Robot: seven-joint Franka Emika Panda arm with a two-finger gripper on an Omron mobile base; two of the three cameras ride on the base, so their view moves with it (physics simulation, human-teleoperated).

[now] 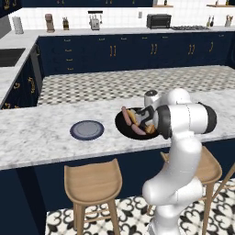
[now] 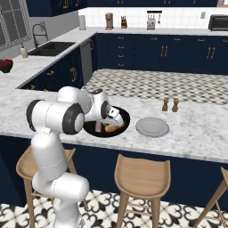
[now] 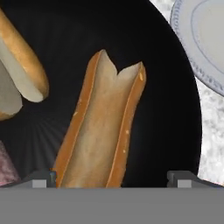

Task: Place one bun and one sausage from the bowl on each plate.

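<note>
The black bowl (image 1: 120,125) sits on the marble island counter, and my arm covers much of it. In it lie sausages (image 1: 124,114) and buns (image 1: 132,117). My gripper (image 3: 113,179) hangs low over the bowl (image 3: 170,109), open. Its fingertips (image 3: 43,178) stand on either side of the near end of a split bun (image 3: 103,127) without touching it. Another bun (image 3: 24,65) and a sausage (image 3: 6,166) lie to that bun's left. The blue-grey plate (image 1: 86,130) lies left of the bowl. The pale grey plate (image 2: 152,127) lies to the right of the bowl (image 2: 122,116); both are bare.
Two small shakers (image 2: 170,105) stand on the counter behind the pale plate. Wooden stools (image 1: 93,186) are tucked under the island's near edge. Across the aisle, the back counter carries a toaster oven (image 1: 158,20) and small appliances, and a sink (image 2: 51,48) is at the left.
</note>
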